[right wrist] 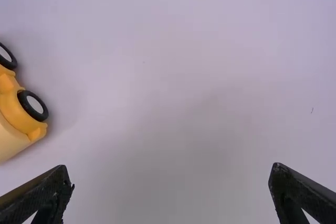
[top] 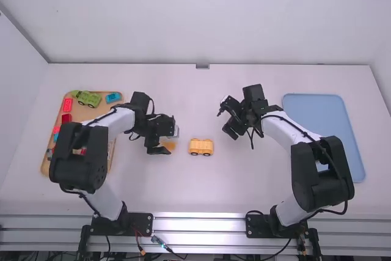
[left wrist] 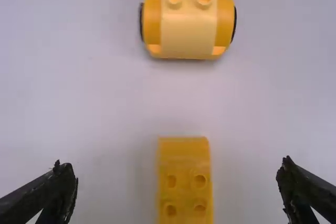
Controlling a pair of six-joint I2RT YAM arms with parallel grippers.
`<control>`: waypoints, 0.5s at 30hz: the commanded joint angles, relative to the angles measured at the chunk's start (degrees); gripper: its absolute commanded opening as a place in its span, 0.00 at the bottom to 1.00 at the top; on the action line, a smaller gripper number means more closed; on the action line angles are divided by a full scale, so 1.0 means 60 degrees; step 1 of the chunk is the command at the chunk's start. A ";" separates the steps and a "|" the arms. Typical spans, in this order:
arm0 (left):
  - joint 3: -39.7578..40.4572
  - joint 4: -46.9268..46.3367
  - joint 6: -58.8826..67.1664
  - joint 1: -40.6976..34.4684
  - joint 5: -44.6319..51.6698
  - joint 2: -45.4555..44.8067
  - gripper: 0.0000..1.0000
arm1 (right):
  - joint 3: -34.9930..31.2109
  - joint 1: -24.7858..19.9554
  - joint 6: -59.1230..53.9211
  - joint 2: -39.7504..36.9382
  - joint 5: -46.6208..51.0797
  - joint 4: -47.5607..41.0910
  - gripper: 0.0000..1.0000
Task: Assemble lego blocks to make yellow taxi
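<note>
My left gripper [top: 166, 140] is over a yellow block [top: 168, 145] lying left of the yellow car base [top: 201, 147], which stands on its wheels. In the left wrist view the block [left wrist: 185, 182] is studded and sits between the widely parted fingers of the left gripper [left wrist: 177, 187], touching neither; the car base [left wrist: 188, 19] is beyond it. The right gripper [top: 226, 118] is above the table, right of and farther away than the car base. In the right wrist view that gripper [right wrist: 170, 182] stands open over bare table, with the car base [right wrist: 18, 108] at one side.
At the left a wooden tray [top: 46, 164] holds a green vehicle [top: 87, 98], a blue piece [top: 113, 97] and several red blocks [top: 67, 104], partly behind the left arm. A blue tray [top: 317, 108] lies at the right, partly behind the right arm.
</note>
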 commanded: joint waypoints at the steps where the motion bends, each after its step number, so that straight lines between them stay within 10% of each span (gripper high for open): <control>1: -0.0408 0.0098 0.0994 0.0616 0.2004 -0.0255 0.99 | 0.0200 -0.0015 0.0036 -0.0055 -0.0098 -0.0040 0.99; 15: -0.2550 0.3300 0.0433 0.2120 0.3450 0.0222 0.99 | -0.1195 -0.0295 -0.3078 -0.0051 -0.5468 0.1137 0.99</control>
